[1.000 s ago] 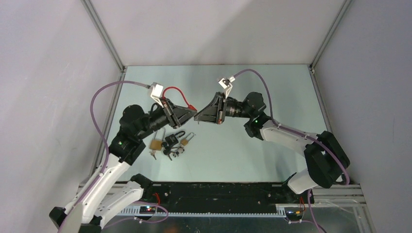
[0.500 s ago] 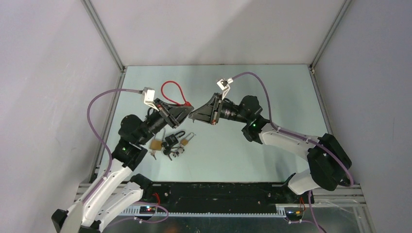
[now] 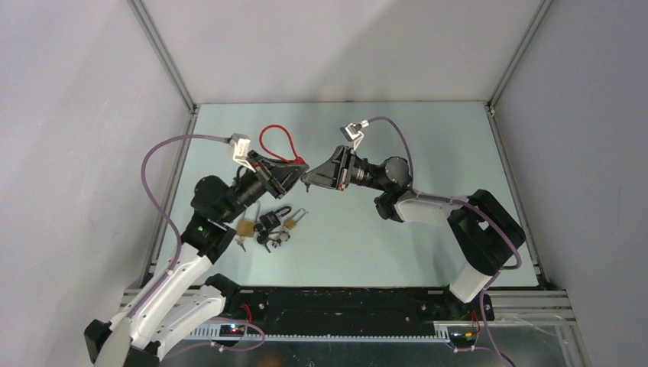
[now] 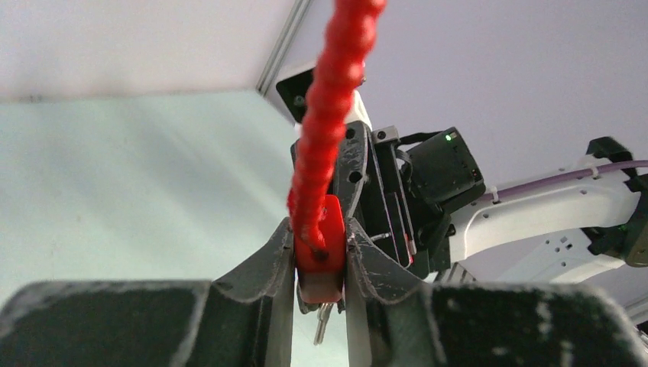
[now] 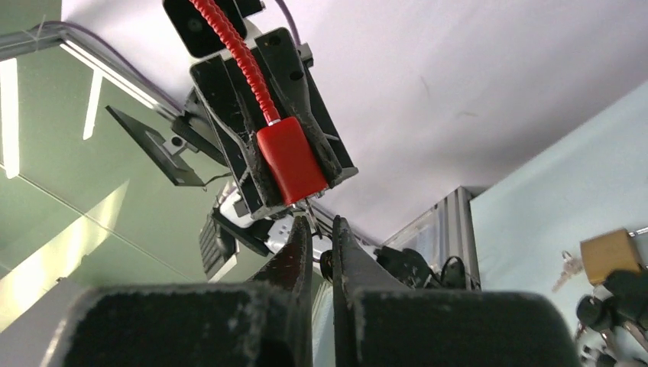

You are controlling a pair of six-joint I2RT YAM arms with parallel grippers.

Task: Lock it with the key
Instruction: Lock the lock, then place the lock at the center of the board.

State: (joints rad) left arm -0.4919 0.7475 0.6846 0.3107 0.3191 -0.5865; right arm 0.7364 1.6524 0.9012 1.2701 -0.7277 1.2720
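My left gripper [image 3: 295, 170] is shut on the red body of a cable lock [image 4: 319, 248], held in the air above the table. The lock's red ribbed cable [image 3: 275, 144] loops up behind the gripper. A silver key [image 4: 322, 321] sticks out of the lock's lower end. My right gripper [image 3: 309, 180] meets the left one tip to tip. In the right wrist view its fingers [image 5: 298, 245] are nearly closed around the key's dark head, just under the lock body [image 5: 290, 160].
Padlocks lie on the table below the left arm: a brass one [image 3: 244, 227], a black one [image 3: 273, 217] and a small brass one [image 3: 292, 222], with loose keys [image 3: 267, 241] beside them. Enclosure walls and frame posts [image 3: 164, 53] surround the table.
Both grippers stayed tip to tip and drifted slightly up and forward. The left wrist turned, swinging the red cable loop. The right arm's elbow folded in closer.
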